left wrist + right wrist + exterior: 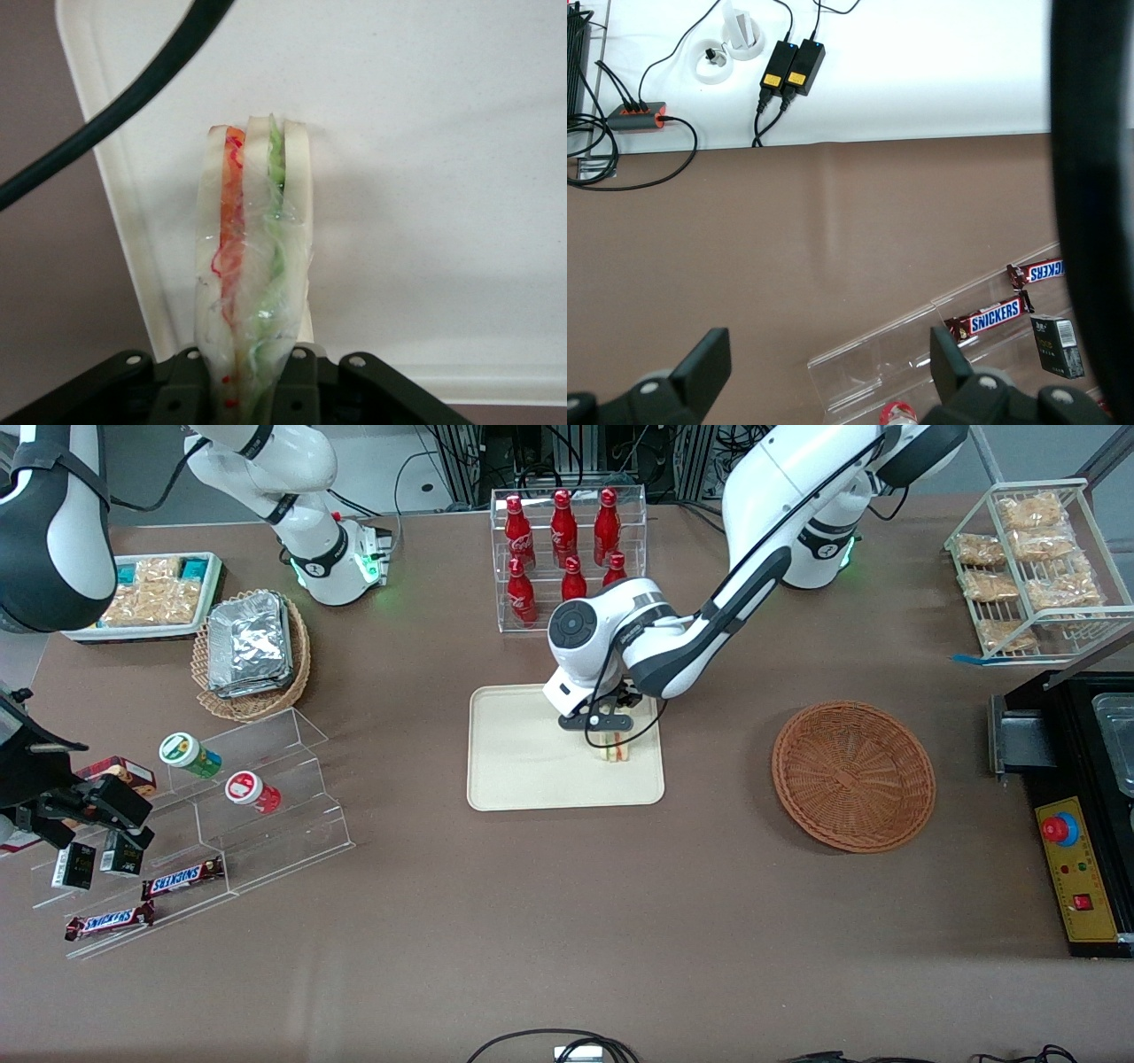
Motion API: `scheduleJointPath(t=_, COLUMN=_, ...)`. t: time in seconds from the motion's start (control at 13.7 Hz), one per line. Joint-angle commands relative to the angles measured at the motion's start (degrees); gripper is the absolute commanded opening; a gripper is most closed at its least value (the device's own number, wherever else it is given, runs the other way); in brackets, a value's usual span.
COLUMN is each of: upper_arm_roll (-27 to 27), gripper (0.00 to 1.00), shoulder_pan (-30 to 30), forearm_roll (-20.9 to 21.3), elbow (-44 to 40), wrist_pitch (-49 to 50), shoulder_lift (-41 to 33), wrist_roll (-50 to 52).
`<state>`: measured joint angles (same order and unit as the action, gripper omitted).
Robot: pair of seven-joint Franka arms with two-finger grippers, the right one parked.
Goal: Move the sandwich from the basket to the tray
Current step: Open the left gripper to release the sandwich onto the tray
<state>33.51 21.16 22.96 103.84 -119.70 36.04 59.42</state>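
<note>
The sandwich (613,750) (252,257), a wrapped wedge of white bread with an orange-red and a green layer, is held upright over the cream tray (523,771) (425,177). My gripper (608,733) (250,390) is shut on the sandwich's upper part, over the tray's side nearest the basket. Its black fingers (306,390) press both bread faces. Whether the sandwich's lower edge touches the tray I cannot tell. The reddish-brown wicker basket (853,775) lies beside the tray toward the working arm's end, with nothing in it.
A clear rack of red bottles (567,545) stands just beyond the tray, farther from the front camera. A tan basket of foil packets (252,646) and an acrylic stepped stand with snacks (221,806) lie toward the parked arm's end. A wire rack (1032,567) and a black control box (1076,868) lie at the working arm's end.
</note>
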Motion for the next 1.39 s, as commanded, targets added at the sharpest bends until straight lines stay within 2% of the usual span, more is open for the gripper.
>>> scheduleJointPath(t=0.0, upper_arm_roll=-0.55, gripper=0.11, shoulder_pan=1.43, forearm_roll=1.47, elbow=-1.97, wrist_pitch=0.78, shoulder_lift=0.96, wrist_roll=2.01)
scheduleJointPath(t=0.07, upper_arm_roll=-0.64, gripper=0.22, shoulder_pan=1.43, forearm_roll=1.47, elbow=-1.97, wrist_pitch=0.78, shoulder_lift=1.05, wrist_roll=2.28)
scheduleJointPath(t=0.22, upper_arm_roll=-0.64, gripper=0.92, shoulder_pan=1.6, forearm_roll=1.99, elbow=-1.71, wrist_pitch=0.87, shoulder_lift=0.96, wrist_roll=2.28)
scheduleJointPath(t=0.29, upper_arm_roll=-0.64, gripper=1.0, shoulder_pan=2.04, forearm_roll=3.82, elbow=-1.71, wrist_pitch=1.13, shoulder_lift=0.96, wrist_roll=2.46)
scheduleJointPath(t=0.66, upper_arm_roll=-0.81, gripper=1.0, shoulder_pan=0.99, forearm_roll=3.76, elbow=-4.77, wrist_pitch=2.0, shoulder_lift=0.34, wrist_roll=4.11)
scheduleJointPath(t=0.95, upper_arm_roll=-0.82, gripper=1.0, shoulder_pan=-6.02, forearm_roll=4.02, elbow=-8.64, wrist_pitch=4.9, shoulder_lift=-1.05, wrist_roll=11.06)
scheduleJointPath(t=1.32, upper_arm_roll=-0.9, gripper=1.0, shoulder_pan=-14.82, forearm_roll=4.72, elbow=-15.76, wrist_pitch=14.04, shoulder_lift=-2.2, wrist_roll=10.98)
